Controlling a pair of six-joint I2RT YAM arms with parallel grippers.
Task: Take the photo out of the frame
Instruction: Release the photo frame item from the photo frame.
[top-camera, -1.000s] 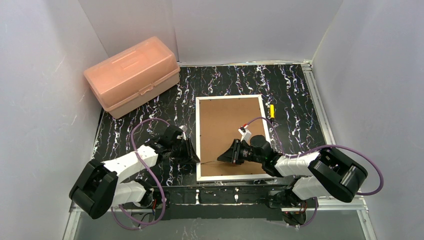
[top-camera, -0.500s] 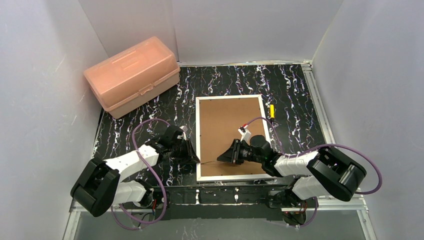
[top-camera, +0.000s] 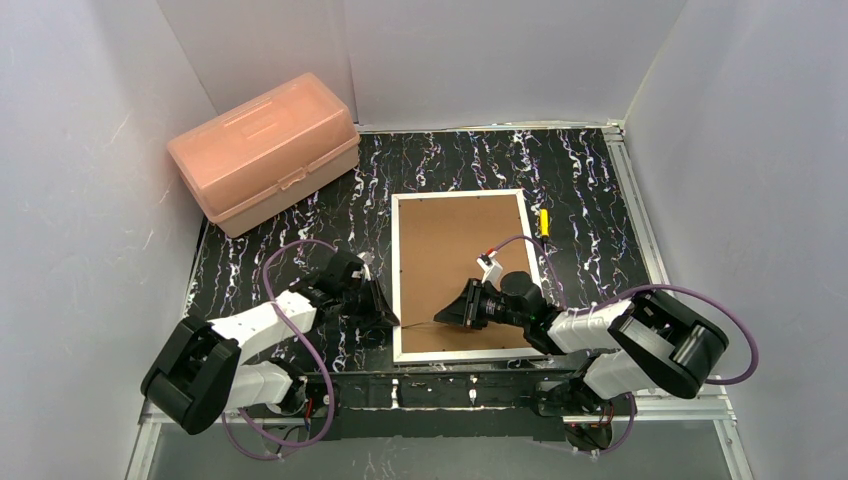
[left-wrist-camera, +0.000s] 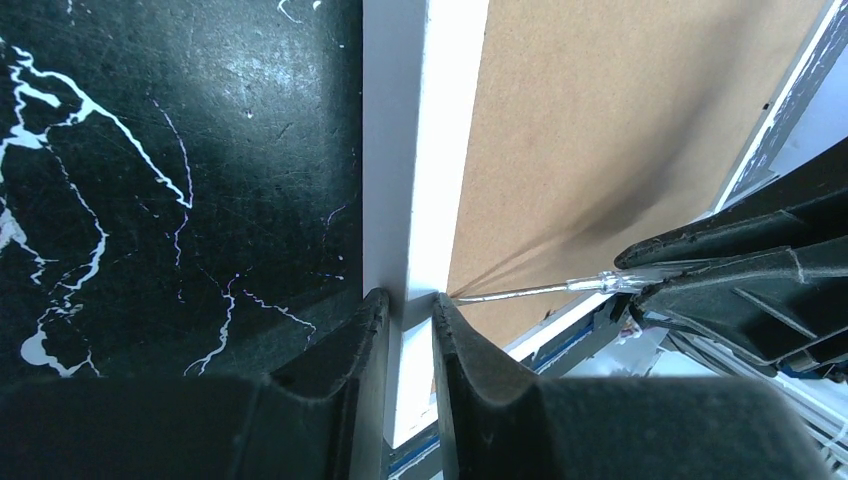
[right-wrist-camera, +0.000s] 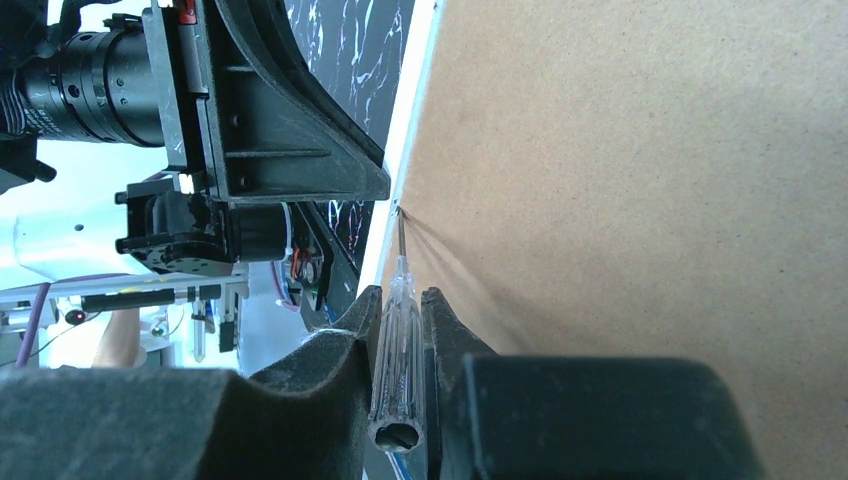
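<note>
A pink lidded box (top-camera: 265, 150) sits at the far left corner of the table (top-camera: 580, 180). The left hand (left-wrist-camera: 405, 312) is clenched on the white left rim of the frame (top-camera: 450, 250), close to its near corner. The frame lies mid-table, brown back up. The right hand (right-wrist-camera: 398, 300) grasps a clear-handled screwdriver (right-wrist-camera: 395, 350), its tip at the inner edge of that rim. A small yellow object (top-camera: 544, 221) lies just right of the frame.
</note>
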